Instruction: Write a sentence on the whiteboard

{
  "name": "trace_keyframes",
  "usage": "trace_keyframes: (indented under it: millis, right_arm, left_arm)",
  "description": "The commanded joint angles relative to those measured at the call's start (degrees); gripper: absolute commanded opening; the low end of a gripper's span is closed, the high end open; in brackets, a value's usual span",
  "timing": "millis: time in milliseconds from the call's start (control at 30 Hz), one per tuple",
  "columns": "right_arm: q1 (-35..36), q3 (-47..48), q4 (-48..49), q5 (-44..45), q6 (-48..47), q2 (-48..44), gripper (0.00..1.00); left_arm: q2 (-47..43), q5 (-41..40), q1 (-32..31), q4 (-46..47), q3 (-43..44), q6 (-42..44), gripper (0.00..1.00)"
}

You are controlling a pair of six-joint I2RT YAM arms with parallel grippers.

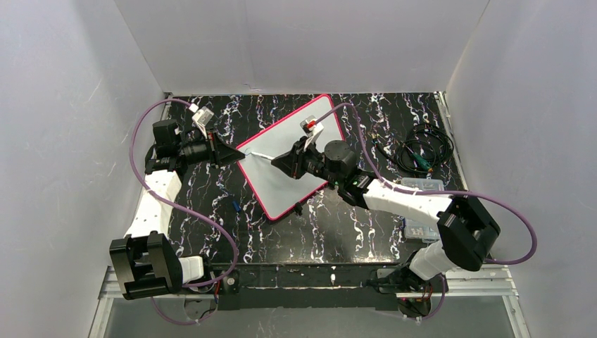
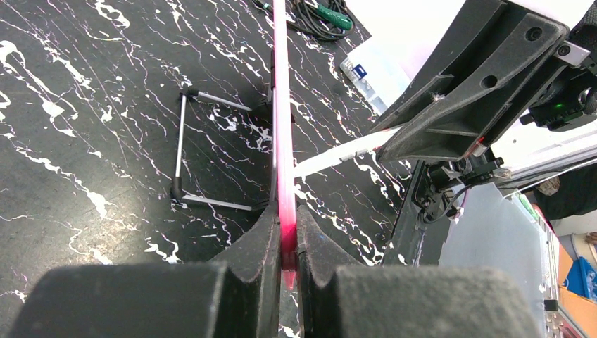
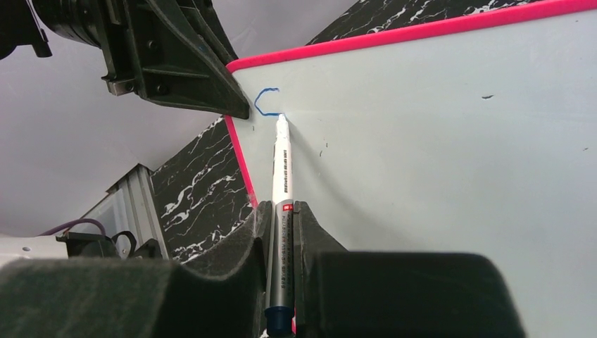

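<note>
The flat white whiteboard with thin pink-red frame [image 1: 278, 189] is propped on the black, white-veined tabletop [image 1: 338, 232], its edge pinched by the left claw [image 2: 285, 236]. A white marker pen [image 3: 281, 165] is pinched in the right claw [image 3: 281, 218], tip at a blue curved stroke [image 3: 265, 102], seemingly the sentence's first letter. Continued strokes under steady tip contact are called for.

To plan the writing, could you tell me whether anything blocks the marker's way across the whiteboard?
Nothing visible does: the marker tip touches the whiteboard beside a short blue stroke, and the left gripper clamps only its edge.
</note>
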Motion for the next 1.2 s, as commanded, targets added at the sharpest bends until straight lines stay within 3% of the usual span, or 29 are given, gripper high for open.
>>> trace_keyframes:
  millis: [0,700,967,1167]
  right_arm:
    - [-0.1,-1.7,-2.4,2.6,-1.9,-1.3,0.01]
    - [1.8,-1.5,0.4,-2.4,-2.3,-3.0,0.01]
    - [1.7,-2.3,0.3,5.7,-2.6,-6.5,0.01]
    - [1.7,-0.5,0.5,5.2,-3.1,-4.3,0.01]
  left_arm:
    - [-0.9,4.9,-1.4,-3.9,0.7,1.3,0.00]
    - [-0.7,4.5,-1.4,-4.8,0.9,3.3,0.00]
    - [-0.6,4.4,-1.4,-4.9,1.0,3.4,0.00]
    - [-0.6,4.5,-1.5,-5.2,1.1,3.6,0.00]
